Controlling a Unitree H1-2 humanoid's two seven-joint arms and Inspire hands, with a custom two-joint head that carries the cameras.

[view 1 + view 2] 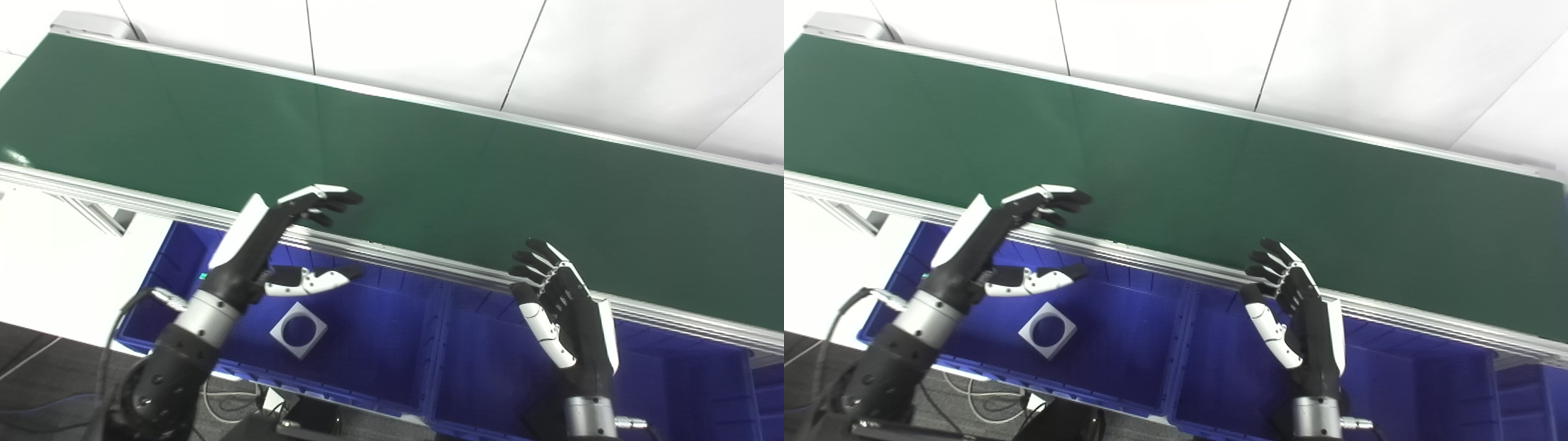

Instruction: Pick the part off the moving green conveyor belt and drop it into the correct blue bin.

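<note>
Part [299,329]: one, a white square plate with a large round hole through its middle; it lies flat on the floor of the leftmost blue bin, turned corner-on so it reads as a diamond, apart from the bin walls.
Part location: inside the bin, below the left hand's thumb, touching no hand; nothing lies on the belt.
Blue bins: three in view, set side by side under the near edge of the conveyor; the left bin [380,318] holds the part, the middle bin [478,367] and the right bin [692,392] show only bare blue floor.
Conveyor belt [429,159]: one, dark green, running slantwise across the view, with a ribbed aluminium rail [392,254] along its near edge.
Left hand [269,245]: one, spread and holding nothing; fingers reach out over the rail onto the belt's edge, thumb stretched beneath them above the left bin.
Right hand [566,306]: one, spread and holding nothing; raised upright above the middle bin, fingertips near the rail, fingers slightly curled.
Cables [226,404]: a few, white and black, on the dark floor under the left bin.
Writing: none readable on any item.
</note>
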